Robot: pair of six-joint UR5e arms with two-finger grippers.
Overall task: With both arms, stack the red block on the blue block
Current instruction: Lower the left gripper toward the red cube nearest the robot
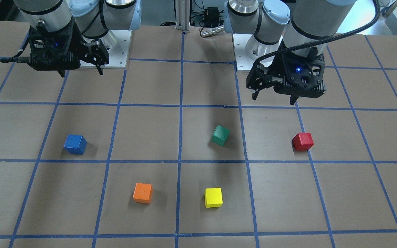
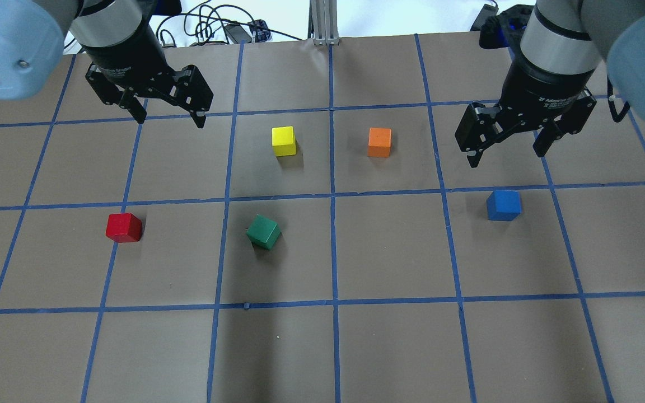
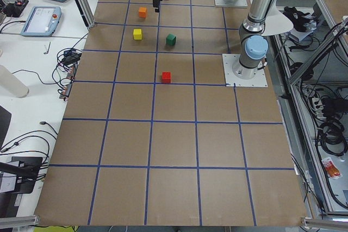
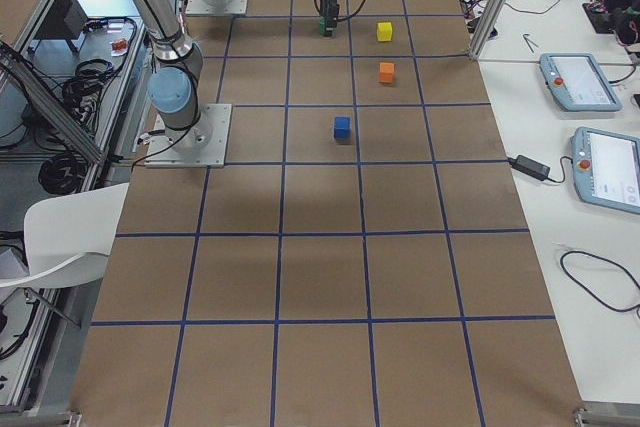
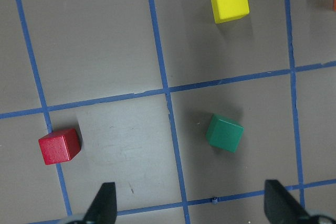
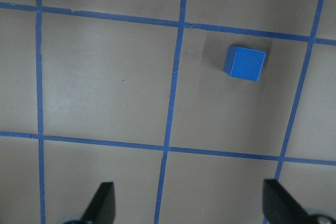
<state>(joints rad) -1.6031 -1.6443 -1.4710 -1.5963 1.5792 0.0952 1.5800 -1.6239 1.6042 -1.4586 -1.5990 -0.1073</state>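
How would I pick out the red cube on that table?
Start at the brown table with its blue tape grid and go to the robot's left side, near the open left tool. The red block lies there alone, over a tape line. Its nearest neighbour is the green block, and no other cube is red.

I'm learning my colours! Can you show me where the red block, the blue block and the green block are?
red block (image 2: 124,228): overhead view, middle of the cube.
blue block (image 2: 504,205): overhead view, middle of the cube.
green block (image 2: 263,231): overhead view, middle of the turned cube.
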